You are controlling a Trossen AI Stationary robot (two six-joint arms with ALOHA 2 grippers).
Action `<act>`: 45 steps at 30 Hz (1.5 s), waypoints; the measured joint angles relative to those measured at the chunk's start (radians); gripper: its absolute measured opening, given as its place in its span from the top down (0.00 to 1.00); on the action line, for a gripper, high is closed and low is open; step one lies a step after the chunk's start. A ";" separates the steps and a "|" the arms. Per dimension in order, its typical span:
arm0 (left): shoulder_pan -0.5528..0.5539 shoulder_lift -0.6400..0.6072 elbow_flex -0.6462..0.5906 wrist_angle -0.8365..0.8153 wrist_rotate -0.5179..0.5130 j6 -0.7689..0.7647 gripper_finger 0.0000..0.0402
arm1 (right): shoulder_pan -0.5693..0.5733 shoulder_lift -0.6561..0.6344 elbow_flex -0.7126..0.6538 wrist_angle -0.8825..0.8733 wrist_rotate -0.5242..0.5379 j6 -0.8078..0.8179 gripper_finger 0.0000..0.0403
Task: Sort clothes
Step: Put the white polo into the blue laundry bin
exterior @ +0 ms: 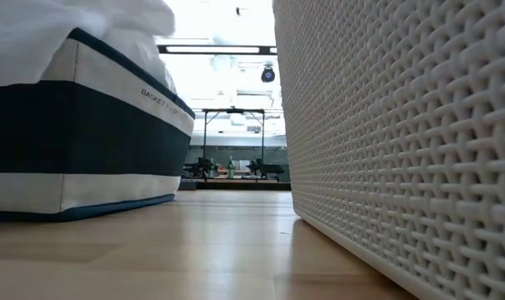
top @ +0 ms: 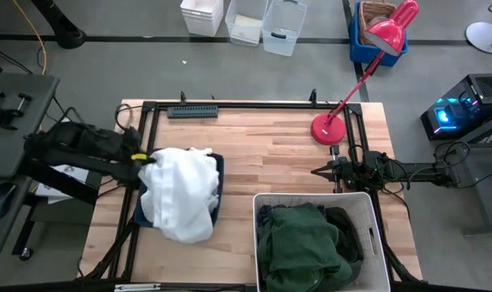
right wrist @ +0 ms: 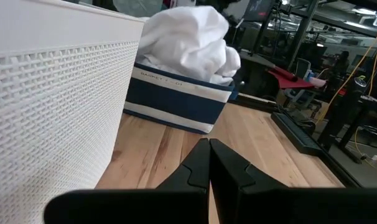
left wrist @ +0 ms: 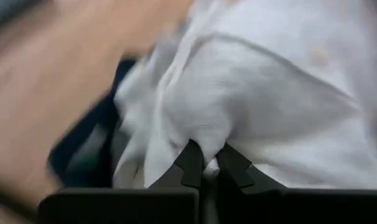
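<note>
The left gripper (left wrist: 204,167), nipped shut on a fold of white cloth (top: 181,193) at the pile's 9 o'clock edge in the navy bin (top: 217,174). Light, limp; grip bunched folds. The right gripper (right wrist: 209,163) waits closed.

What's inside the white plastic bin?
White plastic bin holds a dark green hoodie on top, dark grey garment beside it. Anything beneath is covered.

Right pincer (right wrist: 209,163) closed above the bench (right wrist: 257,149) — white cloth pieces (right wrist: 187,42) heaped in the navy bin (right wrist: 176,102), beside the white plastic bin (right wrist: 48,93).
</note>
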 joint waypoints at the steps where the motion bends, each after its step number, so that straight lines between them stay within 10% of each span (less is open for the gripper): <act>1: 0.000 0.015 0.000 -0.052 0.017 -0.012 0.99 | 0.000 0.000 0.000 0.000 0.000 0.000 1.00; 7: 0.000 0.118 -0.014 -0.276 0.080 0.016 0.99 | 0.000 0.000 0.000 0.000 0.000 0.000 1.00; 16: -0.015 0.283 -0.216 -0.059 0.102 0.089 0.99 | 0.000 0.000 0.000 0.000 0.000 0.000 1.00; 34: -0.068 0.938 -0.215 0.310 -0.074 0.252 0.99 | 0.000 0.000 0.000 -0.001 0.002 0.000 1.00; 45: 0.117 1.129 -0.211 0.360 0.023 0.201 0.99 | 0.000 0.000 0.000 -0.001 0.002 0.000 1.00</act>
